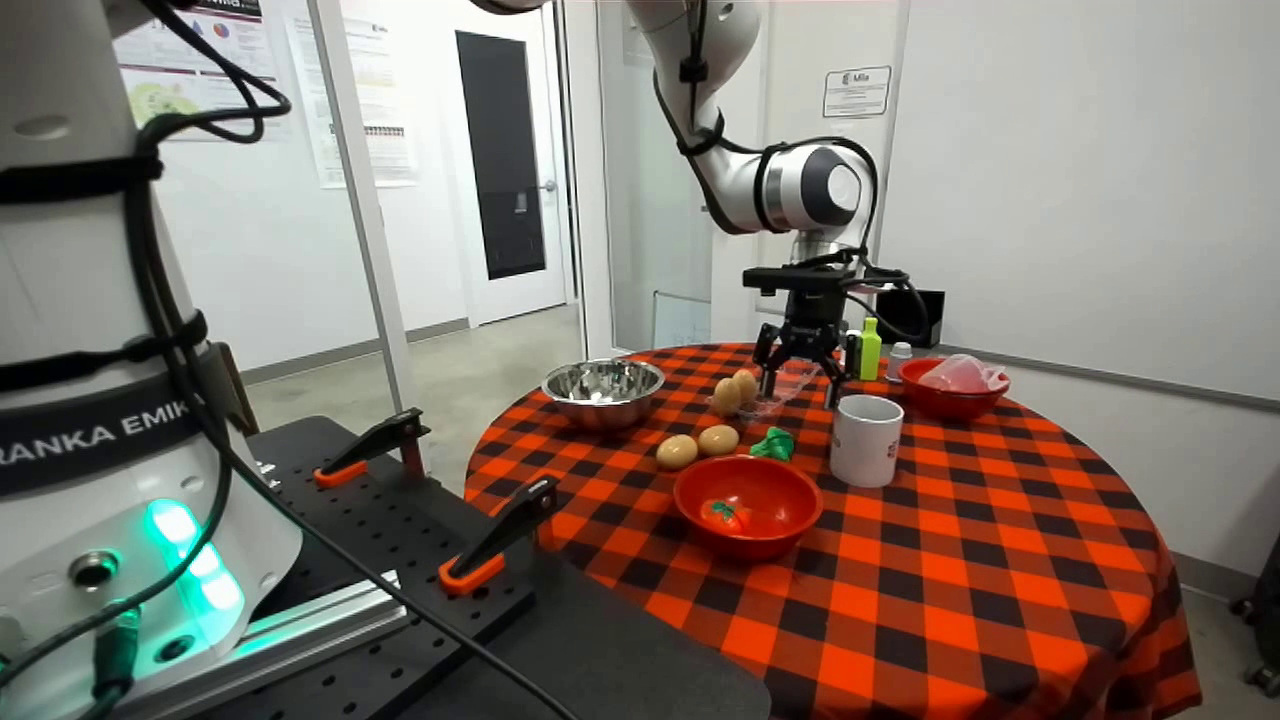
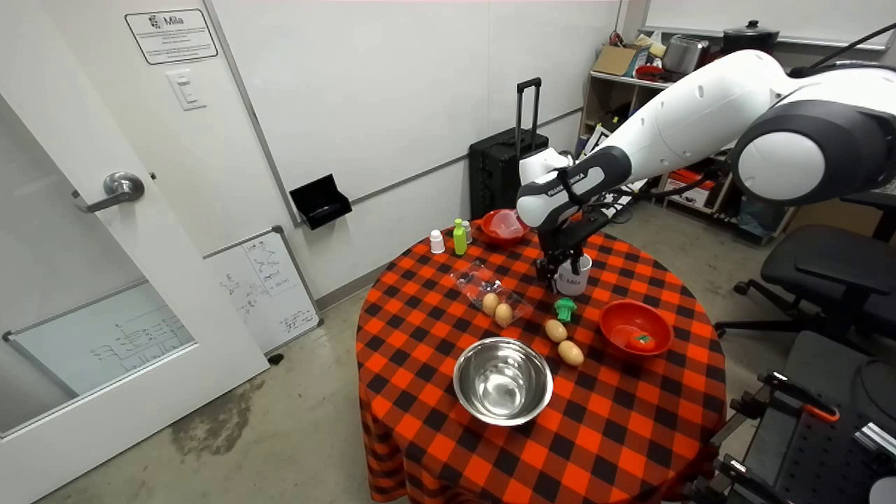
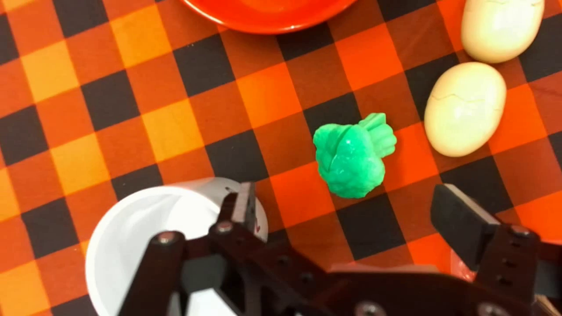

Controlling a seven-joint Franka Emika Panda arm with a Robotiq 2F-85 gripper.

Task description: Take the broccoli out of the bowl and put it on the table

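Note:
The green broccoli (image 1: 773, 444) lies on the checked table (image 1: 960, 600), outside the red bowl (image 1: 760, 547). It also shows in an exterior view (image 2: 565, 309) and near the middle of the wrist view (image 3: 351, 153), stem toward an egg. The red bowl is close by, with a red tomato (image 1: 722, 516) inside; its rim is cut off at the top of the wrist view (image 3: 272, 19). My gripper (image 1: 800, 396) is open and empty above the table, beside the mug and a little beyond the broccoli. In the wrist view its fingers (image 3: 346, 204) are spread wide, nothing between them.
A white mug (image 3: 145, 228) stands right under one finger. Two eggs (image 1: 697, 446) lie near the red bowl. More eggs sit at a clear plastic tray (image 2: 518, 308). A steel bowl (image 2: 502, 414), a lime bottle (image 2: 459, 239) and another red bowl (image 1: 940, 402) holding a pinkish bowl stand around.

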